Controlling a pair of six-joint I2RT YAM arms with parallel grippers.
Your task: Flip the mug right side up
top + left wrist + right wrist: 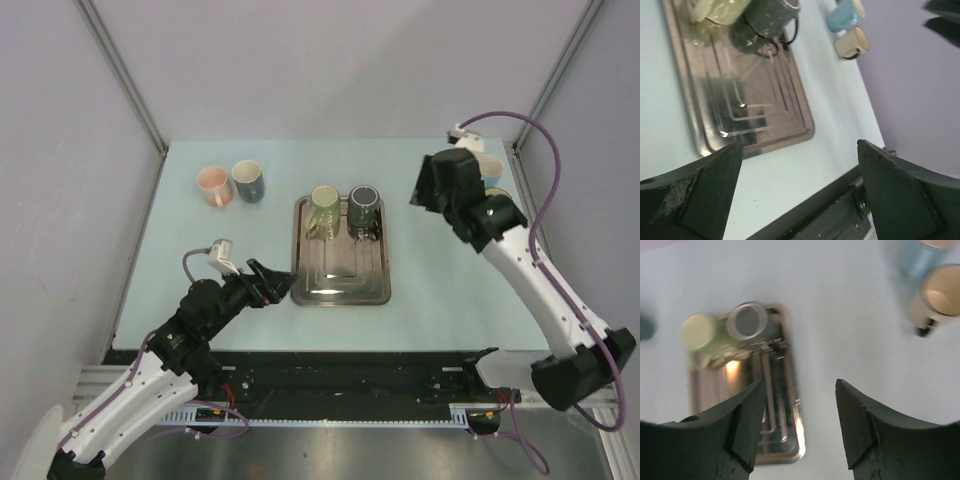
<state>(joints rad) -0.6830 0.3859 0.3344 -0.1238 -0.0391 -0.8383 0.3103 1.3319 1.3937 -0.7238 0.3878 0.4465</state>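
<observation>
A dark grey mug (363, 205) (747, 321) stands on the steel tray (340, 275) at its far end. A pale-ringed round face points up, and I cannot tell whether that is its mouth or its base. A green mug (325, 208) (699, 331) stands beside it on the left. My left gripper (281, 283) (799, 146) hovers well above the tray's near left corner, open, with only table between its fingers. My right gripper (420, 188) (799, 385) hangs above the table to the right of the tray, open and holding nothing.
A pink mug (213, 185) and a blue-grey mug (248, 181) stand upright at the far left. A light blue mug (845, 15) and a cream mug (852, 44) stand at the far right, partly behind my right arm. The table's near edge and rail (830, 205) lie below the left gripper.
</observation>
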